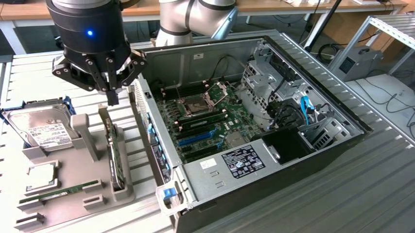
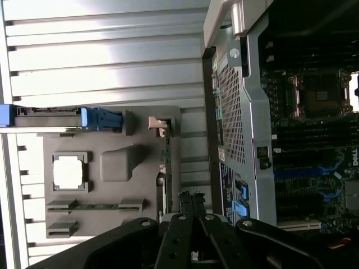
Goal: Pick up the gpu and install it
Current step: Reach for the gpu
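1 slatted metal counter (image 1: 337,204) carries everything. On it a black computer case (image 1: 194,60) lies on its side with the cover off, taking up the middle and the 3 o'clock half of the exterior view. Its green motherboard (image 1: 217,124) faces up, with the bare processor socket (image 1: 194,104) toward the board's 11 o'clock corner and a blue expansion slot (image 1: 194,139) at 6 o'clock from that socket.

The silver-grey robot arm (image 1: 191,19) rises behind the case at 12 o'clock. At 9 o'clock from the case, just beside its wall, sits a grey moulded holder (image 1: 87,167) with 4 parts in it.

The tool (image 1: 112,99), black with a blue light on its body, hangs over the holder's 1 o'clock end. Its 2 fingers are pressed together and carry nothing.

The hard drive (image 1: 42,128), silver with a white label and a blue frame, leans at the holder's 11 o'clock corner. The gpu (image 1: 115,158) stands on its long edge in a slot along the holder's 3 o'clock side, next to the case wall, with its silver bracket at the 12 o'clock end. The fingertips hang right above that end; whether they touch it I cannot tell.

1 square processor chip (image 1: 40,177) lies flat at the holder's 8 o'clock. The narrow green memory stick (image 1: 61,191) lies just at 5 o'clock from the chip.
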Robot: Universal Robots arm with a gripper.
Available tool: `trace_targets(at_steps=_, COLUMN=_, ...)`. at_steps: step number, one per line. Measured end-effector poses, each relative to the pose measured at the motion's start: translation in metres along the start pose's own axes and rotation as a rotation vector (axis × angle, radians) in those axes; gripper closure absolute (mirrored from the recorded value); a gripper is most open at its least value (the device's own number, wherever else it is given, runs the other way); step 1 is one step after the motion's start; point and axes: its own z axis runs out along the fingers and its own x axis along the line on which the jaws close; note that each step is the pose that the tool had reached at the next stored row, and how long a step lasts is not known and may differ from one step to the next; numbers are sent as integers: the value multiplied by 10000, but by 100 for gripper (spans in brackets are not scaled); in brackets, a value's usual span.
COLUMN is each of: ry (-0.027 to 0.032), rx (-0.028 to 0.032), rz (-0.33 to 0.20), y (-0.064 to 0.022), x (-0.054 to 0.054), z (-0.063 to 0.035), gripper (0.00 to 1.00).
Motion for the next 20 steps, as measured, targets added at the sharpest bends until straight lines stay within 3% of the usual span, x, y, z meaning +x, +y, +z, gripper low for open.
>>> trace_targets(at_steps=20, ry=0, rx=0, rz=0, y=-135, x=-10, z=7, gripper=89)
